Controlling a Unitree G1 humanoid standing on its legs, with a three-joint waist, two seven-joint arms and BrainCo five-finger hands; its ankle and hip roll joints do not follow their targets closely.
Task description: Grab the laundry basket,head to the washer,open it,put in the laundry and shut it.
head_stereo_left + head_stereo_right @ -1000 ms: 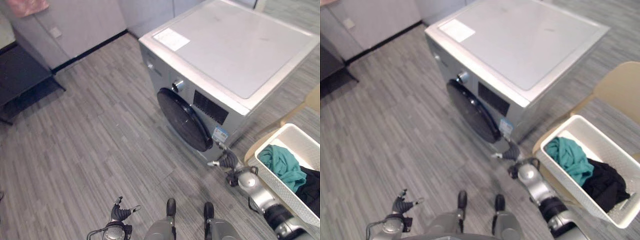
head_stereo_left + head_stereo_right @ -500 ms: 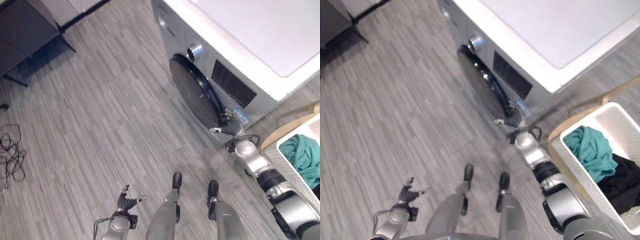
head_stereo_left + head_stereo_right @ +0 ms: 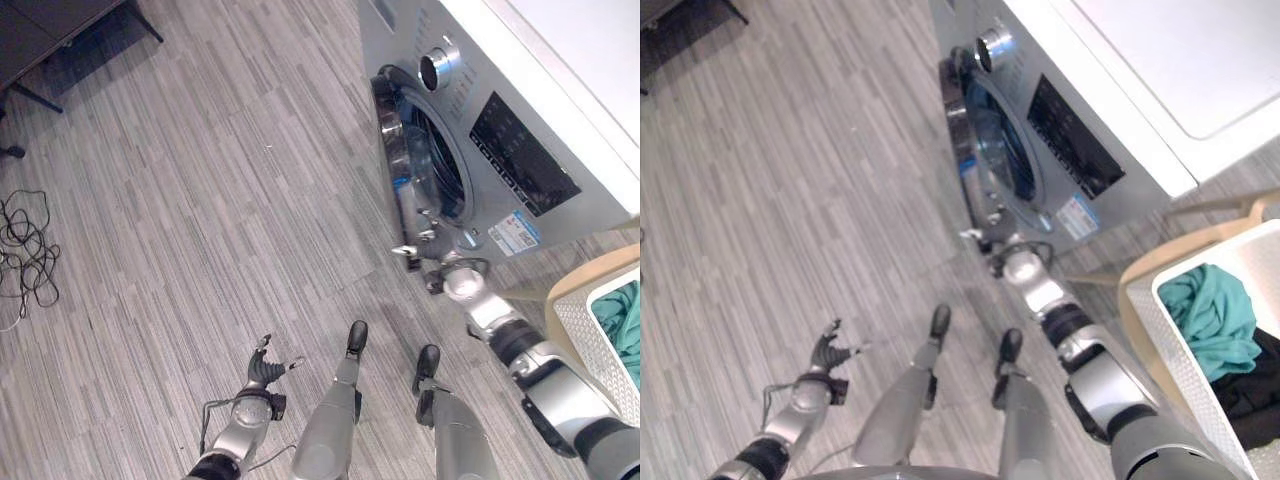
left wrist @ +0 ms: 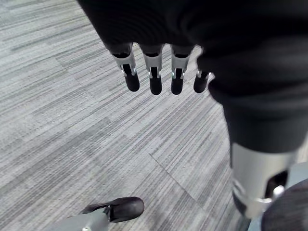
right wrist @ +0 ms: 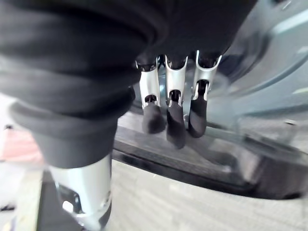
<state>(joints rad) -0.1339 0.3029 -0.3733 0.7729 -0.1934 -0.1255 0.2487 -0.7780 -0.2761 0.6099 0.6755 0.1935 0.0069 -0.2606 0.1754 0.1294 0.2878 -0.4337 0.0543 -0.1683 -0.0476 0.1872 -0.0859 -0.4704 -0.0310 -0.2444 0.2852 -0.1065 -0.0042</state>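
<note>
Washer (image 3: 520, 150) door (image 3: 405, 200) ajar, right hand (image 3: 418, 252) fingers straight at its edge, basket (image 3: 1200, 340) beside.

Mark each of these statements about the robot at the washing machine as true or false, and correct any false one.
1. The right hand is at the lower edge of the washer door. True.
2. The left hand holds the laundry basket. False: it hangs over bare floor, fingers relaxed and holding nothing.
3. A teal garment lies in the white laundry basket. True.
4. The laundry basket is to the robot's left. False: it is to the robot's right, beside the washer.
5. The washer's top is piled with clothes. False: it is bare.
</note>
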